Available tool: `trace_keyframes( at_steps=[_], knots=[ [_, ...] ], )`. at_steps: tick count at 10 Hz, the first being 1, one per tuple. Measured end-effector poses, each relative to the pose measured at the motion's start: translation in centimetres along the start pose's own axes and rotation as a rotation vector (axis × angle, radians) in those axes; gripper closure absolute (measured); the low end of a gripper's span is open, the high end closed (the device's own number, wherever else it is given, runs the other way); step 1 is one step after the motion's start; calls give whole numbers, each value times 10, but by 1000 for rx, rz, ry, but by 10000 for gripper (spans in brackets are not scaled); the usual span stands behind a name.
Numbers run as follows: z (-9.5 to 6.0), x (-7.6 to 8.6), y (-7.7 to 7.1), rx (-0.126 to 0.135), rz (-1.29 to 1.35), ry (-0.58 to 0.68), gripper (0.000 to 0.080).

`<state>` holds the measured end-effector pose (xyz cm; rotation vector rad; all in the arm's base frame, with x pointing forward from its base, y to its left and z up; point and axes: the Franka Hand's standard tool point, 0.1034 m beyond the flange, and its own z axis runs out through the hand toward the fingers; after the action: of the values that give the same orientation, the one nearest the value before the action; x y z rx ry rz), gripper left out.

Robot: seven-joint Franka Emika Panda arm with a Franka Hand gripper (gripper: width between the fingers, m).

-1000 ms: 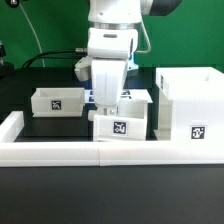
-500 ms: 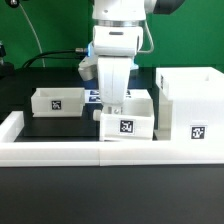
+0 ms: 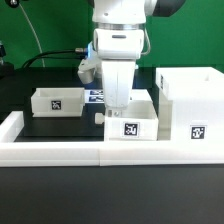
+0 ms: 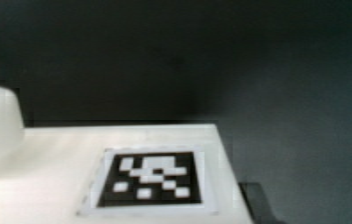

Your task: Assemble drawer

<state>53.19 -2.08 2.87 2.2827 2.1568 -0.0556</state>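
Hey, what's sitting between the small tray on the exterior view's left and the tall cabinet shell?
The second tray, with the gripper reaching down into it. The exterior view shows this.

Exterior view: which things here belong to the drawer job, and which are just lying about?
Job in hand: cabinet shell; middle tray; tray at the exterior view's left.
Just lying about: long low border wall; marker board.
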Motion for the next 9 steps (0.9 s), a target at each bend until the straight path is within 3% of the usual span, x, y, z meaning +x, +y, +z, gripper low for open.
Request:
trace_keyframes(
  at_steps=[7, 9],
  knots=[
    [6, 0, -2, 10, 6, 1, 757],
    [7, 3, -1, -8, 53, 3, 757]
  ],
)
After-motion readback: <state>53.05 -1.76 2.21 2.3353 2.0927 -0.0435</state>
